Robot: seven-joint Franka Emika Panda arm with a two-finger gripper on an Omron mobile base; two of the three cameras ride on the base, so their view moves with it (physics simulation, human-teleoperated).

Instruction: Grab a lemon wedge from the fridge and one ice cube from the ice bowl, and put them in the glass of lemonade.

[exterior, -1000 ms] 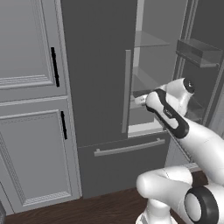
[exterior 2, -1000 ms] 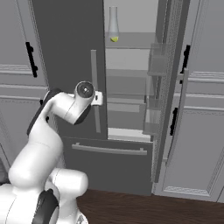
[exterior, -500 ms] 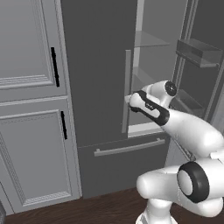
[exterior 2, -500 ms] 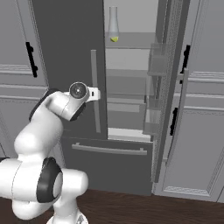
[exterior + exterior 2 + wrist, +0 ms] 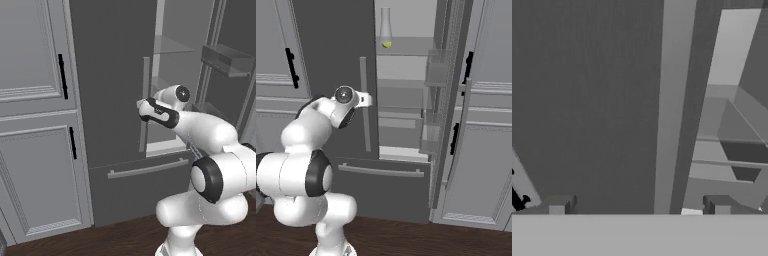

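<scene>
Two fingertips spread wide, end effector released mid-frame at the fridge handle, grasping nothing.

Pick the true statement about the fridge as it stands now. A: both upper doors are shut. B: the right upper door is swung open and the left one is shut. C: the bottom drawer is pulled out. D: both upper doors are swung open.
B: in the right base view the fridge has its left door closed with the long handle against it, while the right door stands swung out, baring the shelves.
</scene>
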